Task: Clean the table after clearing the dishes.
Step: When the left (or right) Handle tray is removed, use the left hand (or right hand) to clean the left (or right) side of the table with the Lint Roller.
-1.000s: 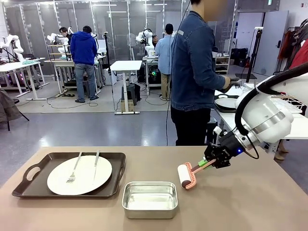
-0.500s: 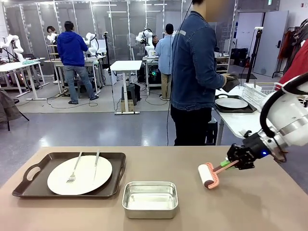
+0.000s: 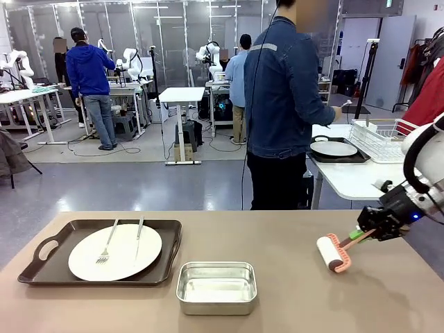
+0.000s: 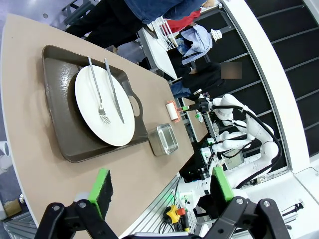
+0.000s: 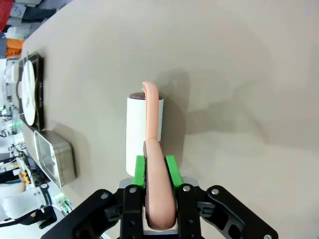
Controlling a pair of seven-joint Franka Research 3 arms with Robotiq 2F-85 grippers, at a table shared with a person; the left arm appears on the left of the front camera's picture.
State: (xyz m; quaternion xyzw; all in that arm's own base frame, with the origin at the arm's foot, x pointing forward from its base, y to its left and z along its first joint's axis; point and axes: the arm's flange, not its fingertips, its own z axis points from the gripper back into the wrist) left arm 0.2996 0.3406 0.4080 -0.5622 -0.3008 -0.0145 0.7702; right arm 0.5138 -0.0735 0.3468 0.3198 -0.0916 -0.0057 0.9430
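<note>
On the left of the tan table (image 3: 277,298) lies a dark tray (image 3: 41,267) bearing a white plate (image 3: 121,257) with a fork and a knife. Another tray with a plate (image 3: 333,148) rests on the white side table beyond. My right gripper (image 3: 366,234) is shut on the pink handle of a white roller (image 3: 326,251), whose drum lies on the table's right part. The right wrist view shows that handle (image 5: 154,164) pinched between the green pads, the drum (image 5: 137,129) on the tabletop. My left gripper (image 4: 160,186) hangs open above the table, looking down on the tray (image 4: 60,124) and plate (image 4: 92,117).
A shiny steel pan (image 3: 216,287) stands at the front middle of the table, near the tray's right end. A person (image 3: 281,104) stands at the far edge, turned towards the side table, where a wire rack (image 3: 378,139) sits beside the second tray.
My right gripper has drawn the roller across the table to the right. The second tray is still on the side table. The tray on the left and the steel pan have not moved.
</note>
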